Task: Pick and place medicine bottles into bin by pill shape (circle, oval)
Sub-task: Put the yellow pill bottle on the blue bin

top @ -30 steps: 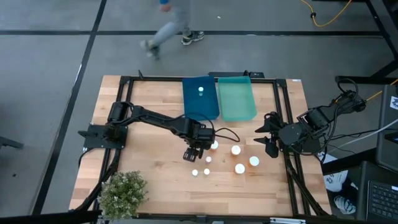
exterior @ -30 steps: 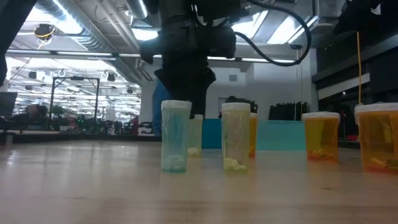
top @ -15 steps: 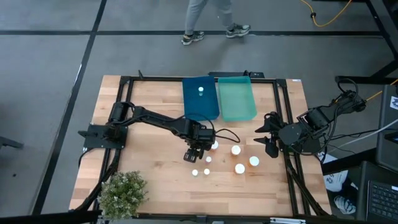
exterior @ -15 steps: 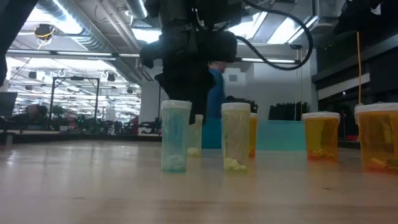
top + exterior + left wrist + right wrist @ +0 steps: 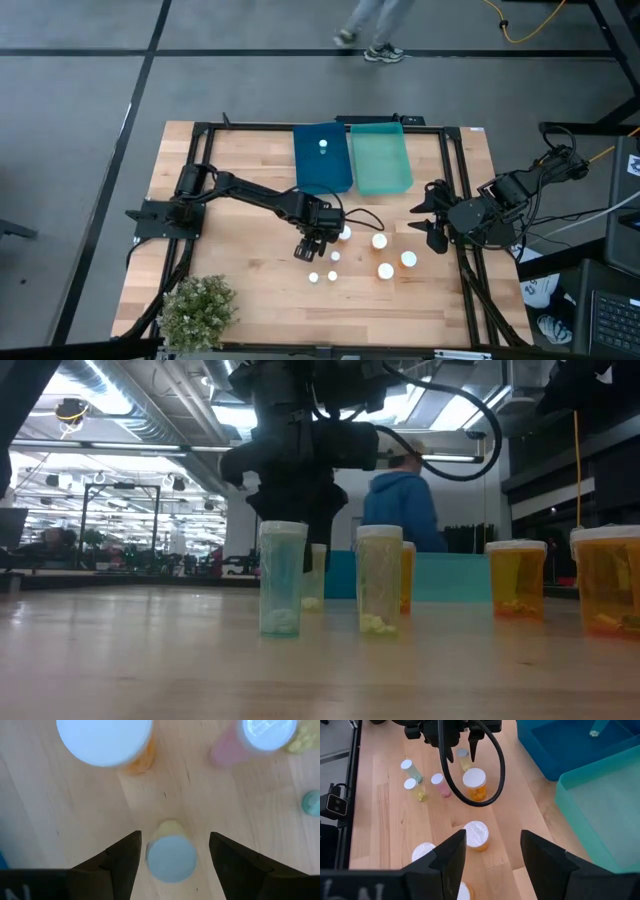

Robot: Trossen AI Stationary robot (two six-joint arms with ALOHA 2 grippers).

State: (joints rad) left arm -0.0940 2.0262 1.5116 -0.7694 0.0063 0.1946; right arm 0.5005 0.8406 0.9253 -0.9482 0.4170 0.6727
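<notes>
My left gripper (image 5: 312, 241) is open and points down at the table's middle. Its fingers stand on either side of a tiny whitish bottle (image 5: 171, 859) with a white cap, which stands upright on the wood; I see a gap on both sides. Three more tiny bottles (image 5: 332, 275) stand just nearer. Several larger amber bottles (image 5: 379, 241) stand to the right; one (image 5: 105, 740) is close by the gripper. One tiny bottle (image 5: 323, 146) lies in the blue bin (image 5: 310, 170). My right gripper (image 5: 428, 216) is open and empty at the table's right side.
A teal bin (image 5: 380, 158) stands beside the blue bin at the table's far edge. A green potted plant (image 5: 198, 310) sits at the near left corner. A person (image 5: 400, 510) walks past beyond the table. Bare wood lies to the left of the bottles.
My left gripper has come down a little over the tiny bottle, its fingers still apart. The bottles have stayed where they were. The person beyond the table has walked toward the right.
</notes>
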